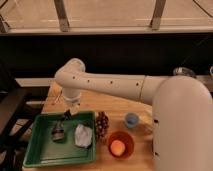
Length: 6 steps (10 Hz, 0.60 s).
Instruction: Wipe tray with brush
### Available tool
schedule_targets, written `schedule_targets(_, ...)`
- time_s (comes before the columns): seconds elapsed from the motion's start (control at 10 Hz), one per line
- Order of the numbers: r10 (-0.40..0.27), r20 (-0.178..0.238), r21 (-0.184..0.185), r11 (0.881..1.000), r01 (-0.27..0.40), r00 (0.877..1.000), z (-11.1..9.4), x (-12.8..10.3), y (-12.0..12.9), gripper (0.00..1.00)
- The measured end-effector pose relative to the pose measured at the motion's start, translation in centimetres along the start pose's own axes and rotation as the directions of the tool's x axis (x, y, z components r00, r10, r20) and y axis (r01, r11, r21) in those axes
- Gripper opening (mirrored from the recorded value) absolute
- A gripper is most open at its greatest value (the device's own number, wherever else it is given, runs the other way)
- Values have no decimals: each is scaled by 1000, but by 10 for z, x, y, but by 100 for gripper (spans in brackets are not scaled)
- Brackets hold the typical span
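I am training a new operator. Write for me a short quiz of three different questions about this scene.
1. True or false: the end effector is above the green tray.
2. What lies in the orange bowl? A) an orange ball B) grapes C) a cloth
3. Fill in: the white crumpled cloth lies in the ____.

Key: 1 true; 2 A; 3 tray.

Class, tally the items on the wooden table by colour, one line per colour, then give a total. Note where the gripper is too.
Green: 1, the tray
White: 1, the crumpled cloth
Dark red: 1, the grape bunch
Orange: 2, the bowl and the fruit inside
Blue: 1, the cup
Yellow: 1, the item right of the cup
Total: at least 7
The gripper is over the tray.
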Motion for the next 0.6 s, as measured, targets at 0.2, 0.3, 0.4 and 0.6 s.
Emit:
schedule_targets(0.2,-11,28,-12,1000,11,1000,7,-10,21,0)
schedule_targets(0.3,-2,33,-16,1000,3,999,7,-6,31,0)
schedule_targets(0.4,13,26,-19,1000,-13,1000,5,5,39,0)
schedule_targets(0.6,61,1,-14,998,-61,998,-6,34,43,0)
